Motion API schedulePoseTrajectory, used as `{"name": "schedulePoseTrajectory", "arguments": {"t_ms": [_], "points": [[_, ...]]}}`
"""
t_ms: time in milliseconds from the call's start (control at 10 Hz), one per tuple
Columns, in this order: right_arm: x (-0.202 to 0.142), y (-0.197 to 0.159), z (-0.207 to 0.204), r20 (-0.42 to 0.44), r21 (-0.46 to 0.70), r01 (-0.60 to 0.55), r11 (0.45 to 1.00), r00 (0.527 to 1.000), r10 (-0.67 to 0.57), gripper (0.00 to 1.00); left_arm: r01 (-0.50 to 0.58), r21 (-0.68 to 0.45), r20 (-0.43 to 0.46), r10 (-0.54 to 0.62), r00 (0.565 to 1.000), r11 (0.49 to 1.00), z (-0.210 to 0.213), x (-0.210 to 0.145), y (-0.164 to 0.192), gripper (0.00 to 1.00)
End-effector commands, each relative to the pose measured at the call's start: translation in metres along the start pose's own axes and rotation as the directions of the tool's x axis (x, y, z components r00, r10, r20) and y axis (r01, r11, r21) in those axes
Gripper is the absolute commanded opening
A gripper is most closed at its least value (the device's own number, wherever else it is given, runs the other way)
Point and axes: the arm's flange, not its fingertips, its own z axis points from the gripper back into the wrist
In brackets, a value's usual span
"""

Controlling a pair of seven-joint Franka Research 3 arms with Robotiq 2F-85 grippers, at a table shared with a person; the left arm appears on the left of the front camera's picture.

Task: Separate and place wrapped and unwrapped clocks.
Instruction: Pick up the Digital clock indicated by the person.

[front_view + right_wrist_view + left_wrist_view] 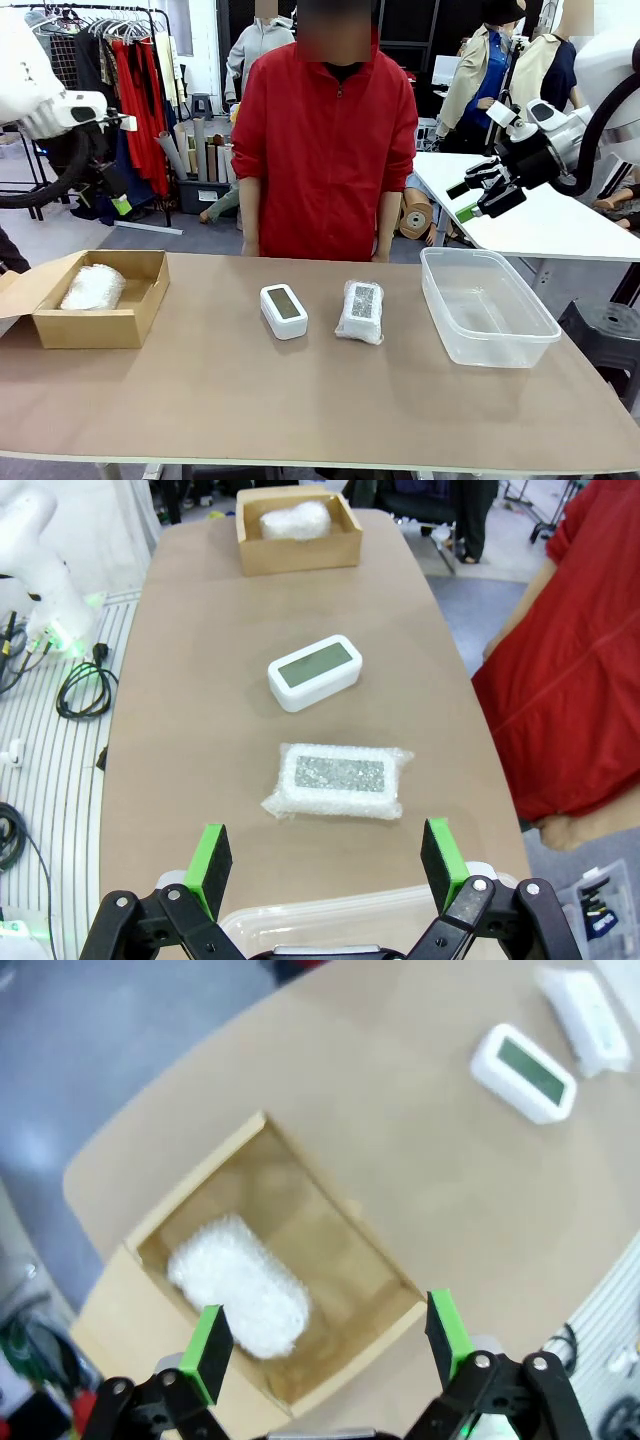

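Note:
One wrapped clock [92,287] [240,1285] [294,521] lies inside the cardboard box [140,300] [340,1250] [300,552] at the table's left. In the middle of the table the bare white clock [284,310] [524,1072] [313,671] with a grey screen rests beside a second wrapped clock [361,310] [583,1015] [336,780]. High above the box, my left gripper [325,1345] is open and empty. My right gripper [483,192] [325,855] is also open and empty, raised over the clear tub's near rim.
A clear plastic tub [485,345] [330,912] stands at the table's right. A person in a red jacket [325,140] [570,670] stands at the far edge, hands out of sight. A second white table [540,220] lies behind on the right.

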Motion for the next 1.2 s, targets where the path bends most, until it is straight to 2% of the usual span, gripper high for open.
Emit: {"name": "schedulePoseTrajectory", "arguments": {"t_ms": [0, 300, 400, 600, 700, 900, 1000, 1100], "points": [[0.002, 0.001, 0.002, 0.006, 0.005, -0.003, 1.0, 1.0, 0.003, 1.0, 0.209, -0.09, 0.122, -0.197, 0.973, 0.974, 0.014, -0.004, 0.001, 1.0], [0.002, 0.001, 0.002, 0.006, 0.005, -0.003, 1.0, 1.0, 0.003, 1.0, 0.433, -0.131, 0.298, -0.382, 0.875, 0.892, 0.021, 0.005, -0.001, 1.0], [0.002, 0.001, 0.002, 0.006, 0.005, -0.003, 1.0, 1.0, 0.003, 1.0, 0.56, -0.14, 0.375, -0.48, 0.793, 0.816, 0.024, 0.004, 0.005, 1.0], [0.002, 0.001, 0.002, 0.006, 0.005, -0.003, 1.0, 1.0, 0.003, 1.0, 0.696, -0.13, 0.5, -0.56, 0.661, 0.706, 0.029, 0.001, 0.005, 1.0], [0.002, 0.001, 0.002, 0.006, 0.005, -0.003, 1.0, 1.0, 0.003, 1.0, 0.759, -0.087, 0.529, -0.615, 0.584, 0.645, 0.028, -0.001, 0.005, 1.0], [0.002, 0.001, 0.002, 0.006, 0.005, -0.003, 1.0, 1.0, 0.003, 1.0, 0.802, -0.07, 0.546, -0.65, 0.528, 0.593, 0.025, 0.002, 0.008, 1.0], [0.002, 0.001, 0.002, 0.006, 0.005, -0.003, 1.0, 1.0, 0.003, 1.0, 0.815, -0.101, 0.558, -0.646, 0.521, 0.57, 0.025, 0.005, 0.01, 1.0], [0.002, 0.001, 0.002, 0.006, 0.005, -0.003, 1.0, 1.0, 0.003, 1.0, 0.815, -0.155, 0.584, -0.613, 0.532, 0.559, 0.023, 0.01, 0.012, 1.0]]}}
